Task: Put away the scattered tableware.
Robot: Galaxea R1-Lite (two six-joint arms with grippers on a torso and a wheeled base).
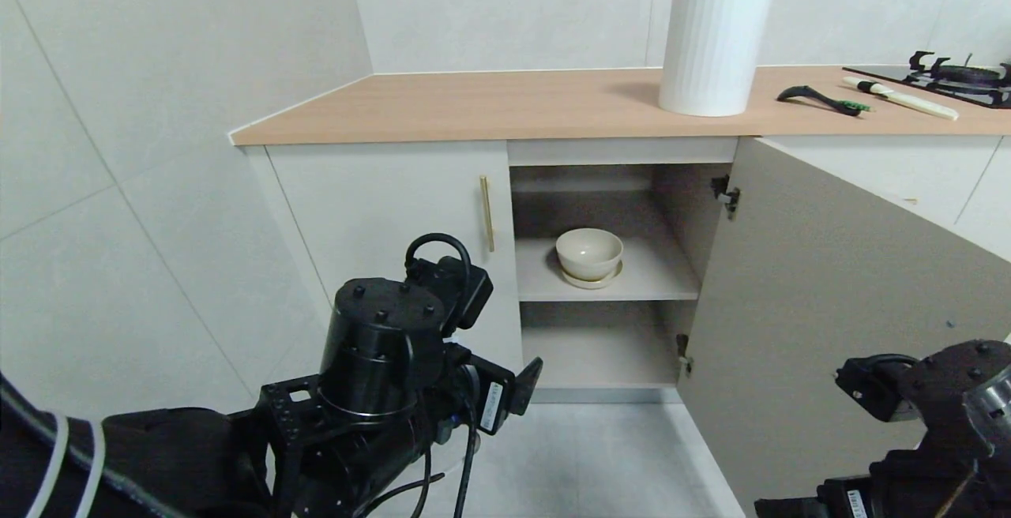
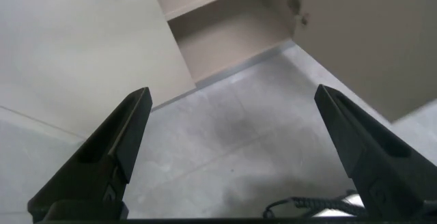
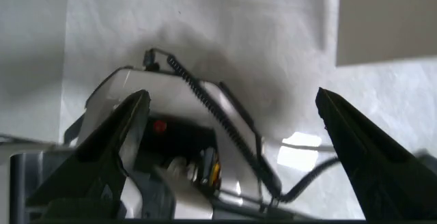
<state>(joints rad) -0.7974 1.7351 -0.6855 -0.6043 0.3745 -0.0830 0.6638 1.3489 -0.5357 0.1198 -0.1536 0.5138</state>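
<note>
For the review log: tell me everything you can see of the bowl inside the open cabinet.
The bowl is small, round and cream-coloured, with a smooth gloss like glazed ceramic. It stands upright, mouth up, with nothing visible inside it. It narrows to a foot that rests on a shallow plate of the same colour, whose rim shows beneath it. The pair sits left of centre on the cabinet's upper shelf, behind the door, which is swung open. Only the plate touches the bowl.

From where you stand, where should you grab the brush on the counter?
Probably the cream handle of the brush, near its middle, coming down with jaws across it. It lies flat on the countertop, so only its sides are free, and the black-handled utensil lies near its bristle end.
</note>
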